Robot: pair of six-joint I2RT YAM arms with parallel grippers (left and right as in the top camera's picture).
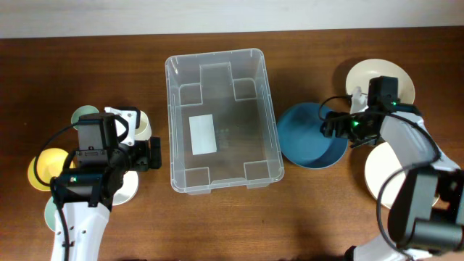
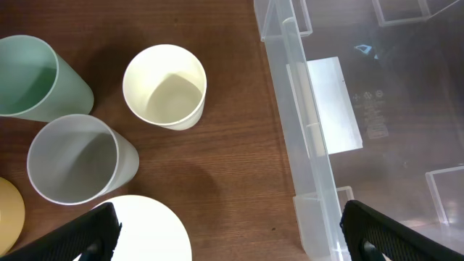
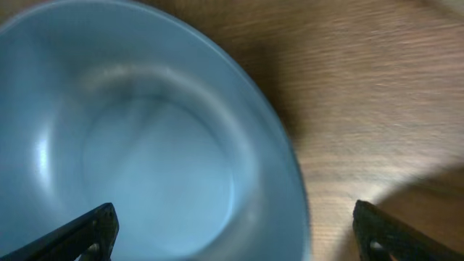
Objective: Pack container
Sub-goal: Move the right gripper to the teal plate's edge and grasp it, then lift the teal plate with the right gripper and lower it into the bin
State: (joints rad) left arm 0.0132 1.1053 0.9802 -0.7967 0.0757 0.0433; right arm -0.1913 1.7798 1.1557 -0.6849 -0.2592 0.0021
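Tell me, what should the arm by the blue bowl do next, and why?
Probably lower the right gripper a little and close it on the rim of the blue bowl. It is open above the bowl with the rim between its fingers, holding nothing, and the container is empty.

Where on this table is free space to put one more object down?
Free: the bare table on the robot's side of the container, and the strip on its far side. The container itself is empty. Crowded: cups on its left, blue bowl and pale bowls on its right.
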